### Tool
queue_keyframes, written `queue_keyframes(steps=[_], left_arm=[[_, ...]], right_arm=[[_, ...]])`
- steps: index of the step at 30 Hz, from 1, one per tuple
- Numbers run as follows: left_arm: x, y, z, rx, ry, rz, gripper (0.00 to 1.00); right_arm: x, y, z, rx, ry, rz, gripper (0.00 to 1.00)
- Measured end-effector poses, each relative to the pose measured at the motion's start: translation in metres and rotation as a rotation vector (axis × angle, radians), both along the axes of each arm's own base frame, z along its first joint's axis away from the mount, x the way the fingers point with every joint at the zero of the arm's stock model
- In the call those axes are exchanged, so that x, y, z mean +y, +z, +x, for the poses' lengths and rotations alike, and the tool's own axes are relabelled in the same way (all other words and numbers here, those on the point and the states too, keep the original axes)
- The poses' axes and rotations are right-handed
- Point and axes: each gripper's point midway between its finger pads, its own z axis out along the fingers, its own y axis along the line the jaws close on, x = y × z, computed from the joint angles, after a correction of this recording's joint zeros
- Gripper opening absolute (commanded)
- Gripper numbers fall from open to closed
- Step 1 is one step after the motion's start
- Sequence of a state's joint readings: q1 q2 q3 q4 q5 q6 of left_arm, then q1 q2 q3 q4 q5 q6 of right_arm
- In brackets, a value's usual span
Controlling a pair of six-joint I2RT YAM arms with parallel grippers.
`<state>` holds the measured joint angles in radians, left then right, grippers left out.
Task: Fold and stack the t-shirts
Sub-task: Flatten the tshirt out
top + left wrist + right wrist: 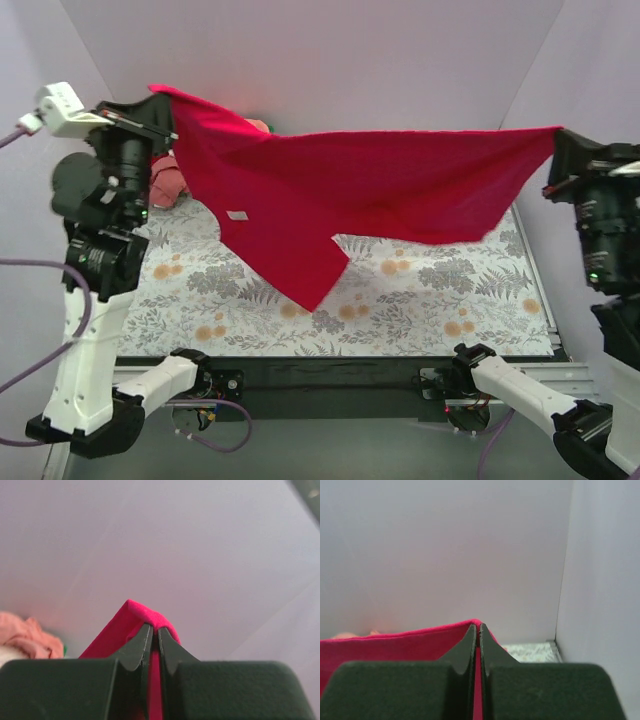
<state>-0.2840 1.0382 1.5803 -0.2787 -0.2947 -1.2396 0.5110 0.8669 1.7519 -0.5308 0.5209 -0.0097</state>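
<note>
Clamped at both ends in jaws closed on the cloth: red t-shirt (350, 190), one corner pinched by the left gripper (155, 630), the opposite corner by the right gripper (477, 629); stretched between them in the air above the flowered table (420, 290), one flap drooping lowest left of the middle; farther back at the left, crumpled pink shirts (168, 182) heaped on the table.

Left arm (98, 262) and right arm (608, 232) raised, spread wide, jaws clamped.
</note>
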Motion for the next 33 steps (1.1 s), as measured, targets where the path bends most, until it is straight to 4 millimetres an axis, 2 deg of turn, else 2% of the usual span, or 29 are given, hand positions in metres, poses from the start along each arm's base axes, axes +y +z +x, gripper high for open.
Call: queue_keyframes(steps=[3, 5, 7, 9, 12, 14, 16, 17, 19, 21, 26, 28, 30, 31, 33], left_arm=[[0.009, 0.055, -0.039, -0.138, -0.008, -0.006, 0.00], [0.011, 0.085, -0.061, -0.219, -0.021, 0.000, 0.00], [0.014, 0.106, -0.076, -0.279, -0.024, 0.007, 0.00], [0.016, 0.120, -0.081, -0.312, -0.016, 0.012, 0.00], [0.014, 0.122, -0.063, -0.299, 0.005, 0.026, 0.00], [0.007, 0.112, -0.032, -0.253, 0.018, 0.048, 0.00], [-0.004, 0.096, 0.011, -0.191, 0.024, 0.081, 0.00], [-0.012, 0.080, 0.043, -0.139, 0.028, 0.107, 0.00], [-0.024, 0.058, 0.090, -0.076, 0.031, 0.144, 0.00], [-0.039, 0.020, 0.147, 0.014, 0.026, 0.191, 0.00], [-0.060, -0.072, 0.266, 0.167, -0.011, 0.254, 0.00], [-0.062, -0.099, 0.300, 0.178, -0.035, 0.259, 0.00], [-0.066, -0.120, 0.324, 0.171, -0.072, 0.255, 0.00], [-0.068, -0.124, 0.330, 0.160, -0.089, 0.251, 0.00], [-0.072, -0.128, 0.337, 0.137, -0.126, 0.236, 0.00]], right_arm=[[-0.014, 0.036, -0.029, -0.097, 0.011, 0.010, 0.01], [-0.019, 0.050, -0.042, -0.137, 0.017, 0.007, 0.01], [-0.022, 0.056, -0.047, -0.150, 0.014, -0.005, 0.01], [-0.021, 0.056, -0.043, -0.143, 0.006, -0.025, 0.01], [-0.015, 0.047, -0.019, -0.089, -0.031, -0.067, 0.01], [-0.006, 0.036, 0.008, -0.031, -0.059, -0.107, 0.01], [0.006, 0.022, 0.036, 0.030, -0.077, -0.158, 0.01], [0.014, 0.010, 0.055, 0.073, -0.091, -0.194, 0.01], [0.023, -0.009, 0.086, 0.138, -0.106, -0.250, 0.01], [0.023, -0.033, 0.127, 0.210, -0.116, -0.291, 0.01], [-0.027, -0.102, 0.239, 0.390, -0.143, -0.271, 0.01], [-0.045, -0.122, 0.278, 0.434, -0.135, -0.244, 0.01], [-0.058, -0.127, 0.314, 0.426, -0.116, -0.219, 0.01], [-0.063, -0.126, 0.327, 0.411, -0.104, -0.207, 0.01], [-0.075, -0.121, 0.342, 0.370, -0.087, -0.178, 0.01]])
